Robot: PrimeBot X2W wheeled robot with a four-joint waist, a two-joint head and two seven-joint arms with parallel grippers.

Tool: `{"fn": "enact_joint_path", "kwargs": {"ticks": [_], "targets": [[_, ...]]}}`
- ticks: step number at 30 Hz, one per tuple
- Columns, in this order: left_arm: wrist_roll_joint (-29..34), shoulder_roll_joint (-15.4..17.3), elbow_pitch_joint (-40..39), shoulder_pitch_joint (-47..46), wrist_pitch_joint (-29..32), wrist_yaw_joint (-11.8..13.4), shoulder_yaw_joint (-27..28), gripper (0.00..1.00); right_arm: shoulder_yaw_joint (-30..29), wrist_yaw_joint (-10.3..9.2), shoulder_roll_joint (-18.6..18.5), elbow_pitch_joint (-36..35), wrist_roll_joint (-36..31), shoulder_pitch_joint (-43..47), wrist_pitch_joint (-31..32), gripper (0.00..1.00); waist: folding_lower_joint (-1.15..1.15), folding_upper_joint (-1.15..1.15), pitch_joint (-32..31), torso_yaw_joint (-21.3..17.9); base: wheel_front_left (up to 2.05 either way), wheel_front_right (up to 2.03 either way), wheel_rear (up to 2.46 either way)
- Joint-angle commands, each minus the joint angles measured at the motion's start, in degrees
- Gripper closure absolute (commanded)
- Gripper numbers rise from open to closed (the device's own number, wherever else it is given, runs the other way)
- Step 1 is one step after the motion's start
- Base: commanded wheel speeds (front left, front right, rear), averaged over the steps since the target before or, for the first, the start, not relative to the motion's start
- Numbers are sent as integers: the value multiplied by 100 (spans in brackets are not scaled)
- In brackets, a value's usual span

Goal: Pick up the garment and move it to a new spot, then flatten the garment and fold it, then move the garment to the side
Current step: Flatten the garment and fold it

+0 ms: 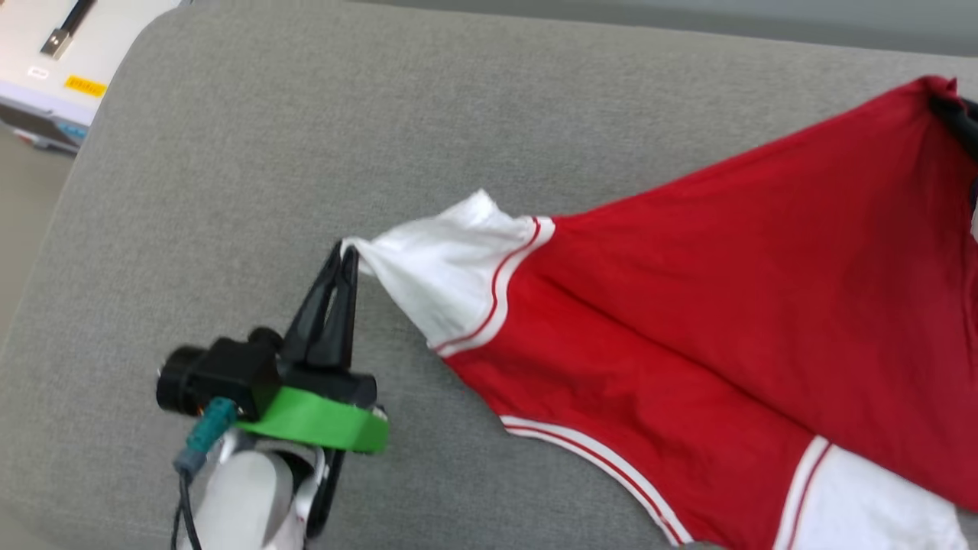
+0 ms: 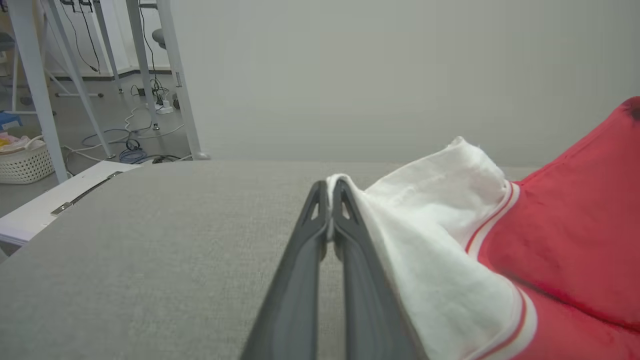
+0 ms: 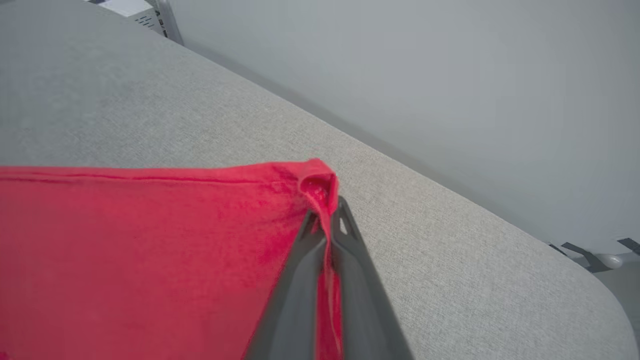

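Left gripper (image 1: 348, 258) pinches the shirt (image 1: 726, 305) at its white sleeve (image 1: 443, 283) tip; right gripper (image 3: 327, 212) pinches a red corner. I judge it light, limp, stretchy: grip hems.

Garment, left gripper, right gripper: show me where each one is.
garment (image 1: 688, 305), head view, on the red body panel.
left gripper (image 1: 349, 254), head view, between the tips, shut on the garment.
right gripper (image 3: 327, 212), right wrist view, between the tips, shut on the garment.
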Motion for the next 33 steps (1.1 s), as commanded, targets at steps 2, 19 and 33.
{"fn": "enact_joint_path", "kwargs": {"ticks": [2,19,33], "targets": [[0,121,-140,-442,28,-45,58,100,-244,-4,58,-141,-121,94,-191,100,-1,0,-264,-313,0,0,0],[-319,844,124,-4938,954,-301,-145,100,-1964,-4,1153,-648,-1299,-1614,-342,100,-1,0,786,-866,0,0,0],[-386,932,2694,-9152,769,-319,-465,100,-1785,-4,1733,1444,-2237,-5260,-758,100,-1,0,1762,-947,0,0,0]]}}
